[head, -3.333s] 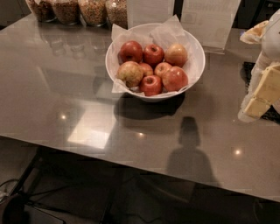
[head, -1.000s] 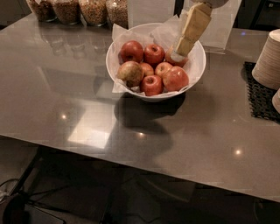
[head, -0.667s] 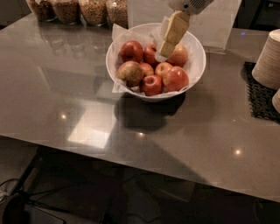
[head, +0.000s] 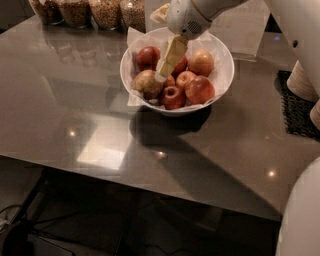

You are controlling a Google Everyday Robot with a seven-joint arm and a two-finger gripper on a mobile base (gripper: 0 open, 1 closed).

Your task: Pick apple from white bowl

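The white bowl (head: 224, 75) stands on the grey table, lined with crumpled white paper and holding several apples. A large red apple (head: 199, 89) lies at its front right, a dark red one (head: 148, 56) at the back left, a paler tan one (head: 145, 82) at the front left, and smaller red ones lie between them. My gripper (head: 161, 75) reaches in from the upper right. Its pale tip points down into the bowl's left middle, right over the centre apples, between the dark red and the tan one. It holds nothing that I can see.
Glass jars (head: 75, 11) of dry goods line the table's back left edge. A white card (head: 245, 30) stands behind the bowl. A black mat (head: 295, 107) with pale stacked cups (head: 304, 80) is at the right. My white body (head: 302, 215) fills the lower right corner.
The gripper has come from the right edge of the view to above the bowl, then moved left and down to the apples in the bowl's left middle. The apples have not moved.
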